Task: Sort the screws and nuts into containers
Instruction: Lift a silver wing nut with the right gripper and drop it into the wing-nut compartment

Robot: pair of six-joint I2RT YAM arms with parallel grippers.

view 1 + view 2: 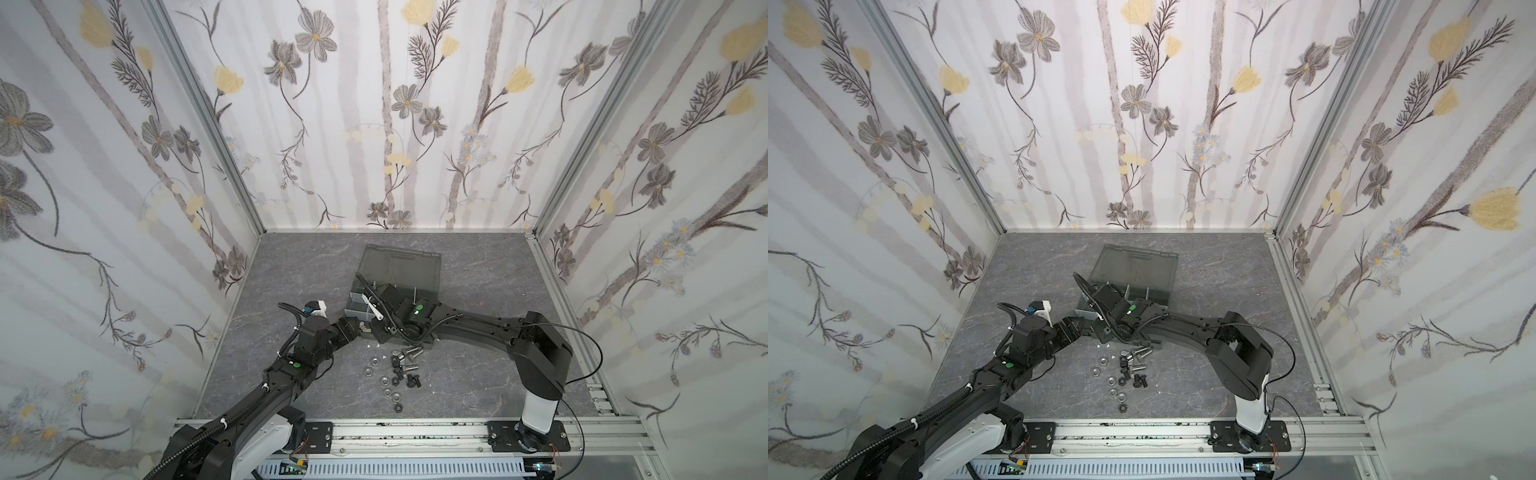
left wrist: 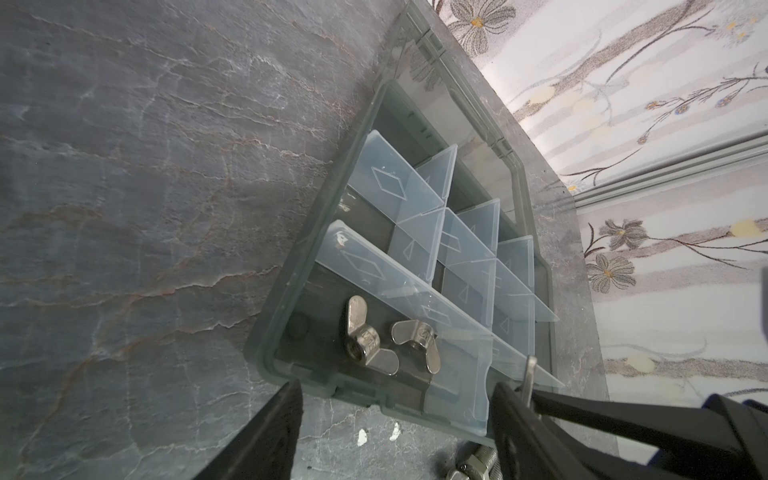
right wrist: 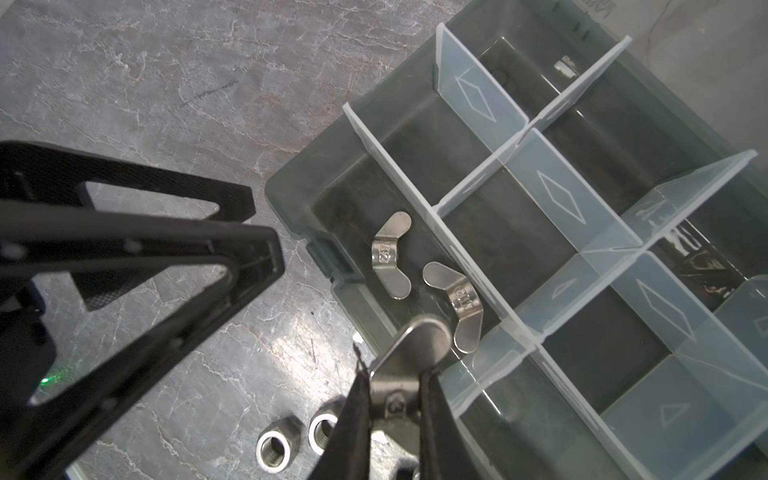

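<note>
In both top views the organiser box [image 1: 351, 297] stands at 12 o'clock from the loose screws [image 1: 411, 354] and nuts [image 1: 385, 380] on the table [image 1: 478, 374]. The right gripper [image 1: 379, 329] reaches across to the 7 o'clock corner of the box. The left gripper [image 1: 1076, 328] hovers just beside it, at its 9 o'clock. The right arm lies low and stretched toward 9 o'clock. What its fingers carry is too small to tell from here.

In the left wrist view the left gripper [image 2: 395, 428] has its jaws spread wide with nothing between them. It faces the corner cell [image 2: 316, 332], where two wing nuts [image 2: 368, 340] already lie. The held wing nut [image 2: 528, 374] shows edge-on, close to the near end of the long divider [image 2: 395, 286].

In the right wrist view the right gripper [image 3: 395, 409] pinches this wing nut at its hub. The long axis of the nut runs in line with the fingers, and the free wing points out beyond the tips. The nut hangs about over the near wall of the corner cell, close to the long divider, with the two wing nuts just beyond it. I judge that the cell lies ahead of and below the fingertips. A short advance should therefore bring the nut inside the wall, on the correct side of the divider. Two hex nuts [image 3: 276, 446] rest on the table outside the box.
</note>
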